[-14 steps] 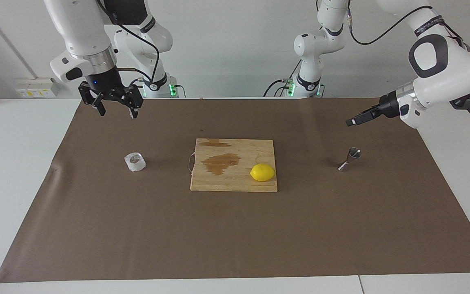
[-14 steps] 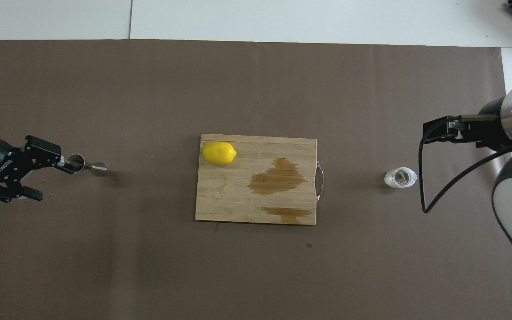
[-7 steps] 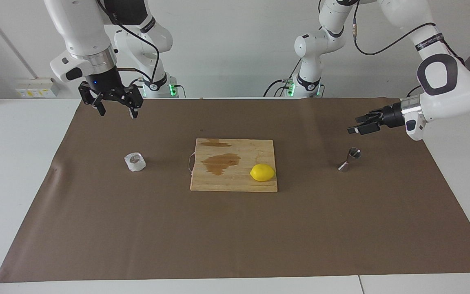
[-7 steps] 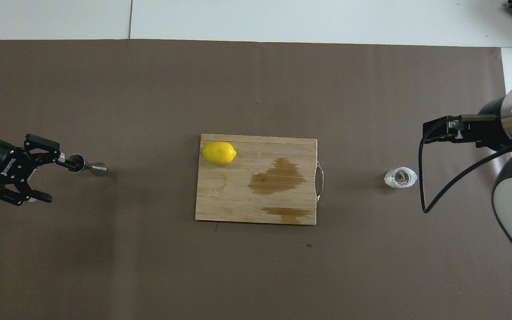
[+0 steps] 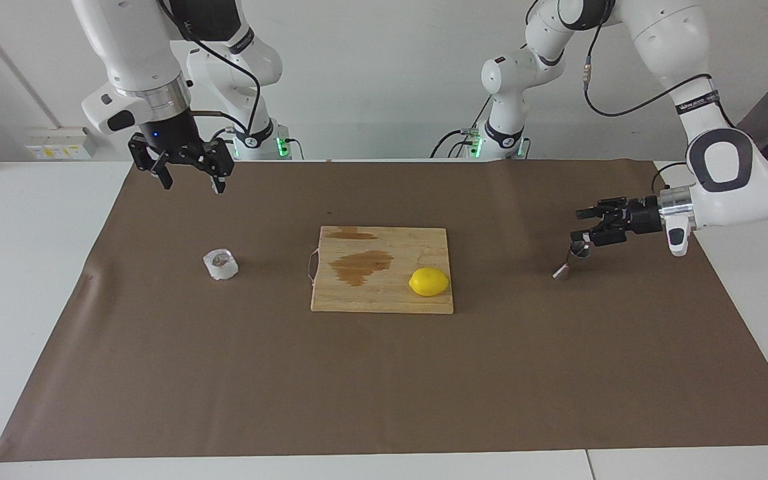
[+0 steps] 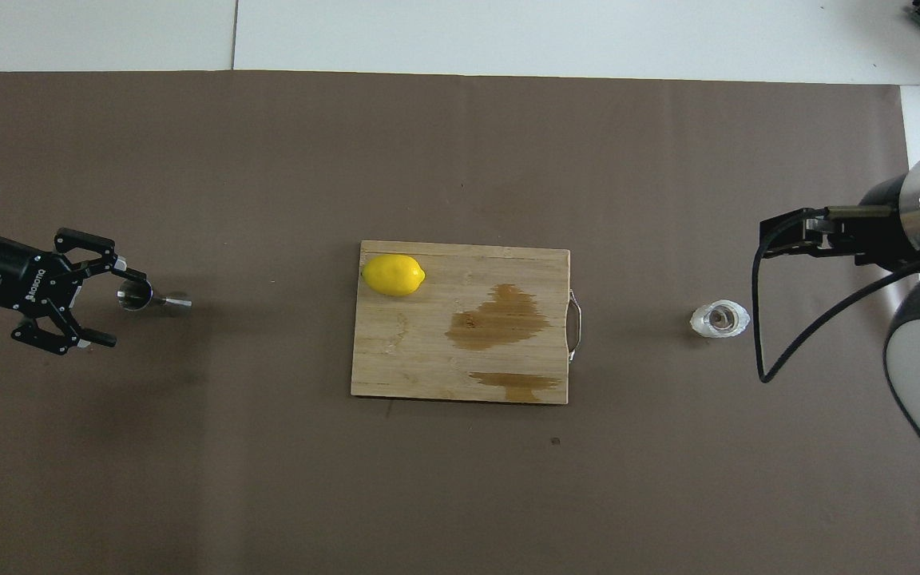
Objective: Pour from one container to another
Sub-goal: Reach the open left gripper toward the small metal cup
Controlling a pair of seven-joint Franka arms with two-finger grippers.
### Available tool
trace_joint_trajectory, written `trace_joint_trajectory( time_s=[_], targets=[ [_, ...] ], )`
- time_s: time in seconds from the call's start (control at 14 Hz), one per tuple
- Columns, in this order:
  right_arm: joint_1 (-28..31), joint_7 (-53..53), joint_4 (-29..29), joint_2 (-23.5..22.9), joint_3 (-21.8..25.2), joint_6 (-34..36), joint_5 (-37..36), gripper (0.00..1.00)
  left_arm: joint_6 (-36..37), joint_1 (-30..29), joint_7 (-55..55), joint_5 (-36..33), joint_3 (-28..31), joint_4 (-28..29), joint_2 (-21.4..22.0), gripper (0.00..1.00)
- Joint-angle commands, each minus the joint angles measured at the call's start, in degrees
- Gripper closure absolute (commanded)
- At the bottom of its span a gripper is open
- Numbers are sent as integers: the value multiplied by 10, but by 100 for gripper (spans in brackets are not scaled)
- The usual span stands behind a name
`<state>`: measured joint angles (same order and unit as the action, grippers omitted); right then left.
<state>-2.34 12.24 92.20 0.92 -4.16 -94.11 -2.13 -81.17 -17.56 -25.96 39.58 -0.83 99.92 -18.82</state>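
Observation:
The crinkled translucent-white cup (image 5: pixel 221 264) stands on the brown mat toward the right arm's end; it also shows in the overhead view (image 6: pixel 719 319). My right gripper (image 5: pixel 193 183) is open and empty in the air, over the mat between the cup and the robots; the overhead view (image 6: pixel 767 237) shows it too. The steel hourglass jigger (image 5: pixel 571 260) stands toward the left arm's end and shows in the overhead view (image 6: pixel 148 298). My left gripper (image 5: pixel 579 225) is open, slanting downward above the jigger's rim and apart from it; the overhead view (image 6: pixel 120 310) shows it beside the jigger.
A wooden cutting board (image 5: pixel 384 300) with wet stains lies in the middle of the mat, also in the overhead view (image 6: pixel 428 375). A lemon (image 5: pixel 429 281) sits on it, seen from overhead too (image 6: pixel 393 275). White table surrounds the mat.
My left gripper has come down from well above the mat toward the jigger, with its fingers spread. The right arm, cup and jigger have not moved.

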Motion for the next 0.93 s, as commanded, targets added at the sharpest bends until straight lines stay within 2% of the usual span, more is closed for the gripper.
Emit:
trace_joint_trajectory(
  time_s=[0.0,0.21,0.43,0.64,0.85],
  targets=[
    [8,-14,-4,1,-4,11,16,0,-10,-15,-20,20,2,-6,-20,0],
    [8,-14,-4,1,-4,11,16,0,-46,-21,-52,64,3,37,-15,0],
    [8,-14,-4,1,-4,11,16,0,-56,-21,-59,74,7,37,-19,0],
    [8,-14,-4,1,-4,11,16,0,-51,-40,-66,86,7,21,-53,0],
    [8,-14,-4,1,-4,11,16,0,-51,-40,-68,91,7,30,-60,0]
  ],
)
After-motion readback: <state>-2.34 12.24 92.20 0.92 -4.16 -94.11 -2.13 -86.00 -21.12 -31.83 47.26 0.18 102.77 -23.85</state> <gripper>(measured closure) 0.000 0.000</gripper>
